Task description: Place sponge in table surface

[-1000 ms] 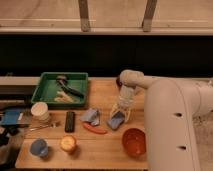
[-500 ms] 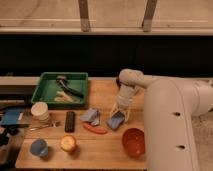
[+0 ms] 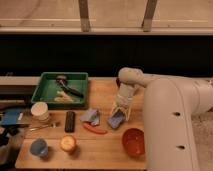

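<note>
The open claw (image 3: 120, 113) is above the blue sponge (image 3: 115, 120) low over the worktop (image 3: 107, 145); the sponge lies flat, right of the red pepper (image 3: 94, 129)

The robot's white arm (image 3: 172, 107) enters from the 3 o'clock side as a thick curved link filling the lower right, then bends at a rounded joint (image 3: 127, 77) near centre. From there the wrist drops toward 6 o'clock, with the gripper (image 3: 119, 116) pointing down just above the surface (image 3: 102, 145), right of centre.
</note>
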Motion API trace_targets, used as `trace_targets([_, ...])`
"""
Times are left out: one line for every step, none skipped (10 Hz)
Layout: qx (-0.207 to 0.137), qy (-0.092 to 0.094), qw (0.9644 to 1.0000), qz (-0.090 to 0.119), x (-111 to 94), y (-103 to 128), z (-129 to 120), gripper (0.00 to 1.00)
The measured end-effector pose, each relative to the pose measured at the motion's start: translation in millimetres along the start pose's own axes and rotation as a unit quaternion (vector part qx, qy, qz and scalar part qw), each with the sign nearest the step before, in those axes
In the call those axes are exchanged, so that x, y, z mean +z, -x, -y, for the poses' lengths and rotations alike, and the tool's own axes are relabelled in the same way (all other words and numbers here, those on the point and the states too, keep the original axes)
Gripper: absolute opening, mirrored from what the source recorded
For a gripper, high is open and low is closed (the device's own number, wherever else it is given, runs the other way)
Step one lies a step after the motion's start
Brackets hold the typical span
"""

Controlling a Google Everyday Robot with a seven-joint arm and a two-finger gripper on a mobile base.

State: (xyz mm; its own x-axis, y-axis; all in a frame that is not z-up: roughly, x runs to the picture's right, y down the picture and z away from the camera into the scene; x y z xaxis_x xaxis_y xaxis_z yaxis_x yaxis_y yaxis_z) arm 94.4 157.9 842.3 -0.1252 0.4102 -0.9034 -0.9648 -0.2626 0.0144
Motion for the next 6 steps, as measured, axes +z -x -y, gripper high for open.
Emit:
trace_targets([-0.001, -0.001, 1.0, 0.003, -3, 0, 0, 0.7])
trace_targets([-0.003, -0.002, 1.0, 0.008, -8, 0, -1, 0.7])
trace_targets([-0.006, -0.001, 0.9996, 0.028, -21, 0, -3, 0.7])
trace_targets([-0.007, 0.002, 0.9989, 0.047, -33, -1, -3, 0.7])
trace_targets([-0.009, 0.007, 0.9975, 0.07, -47, -3, -4, 0.7])
trace_targets([-0.011, 0.021, 0.9937, 0.11, -72, -9, -4, 0.7])
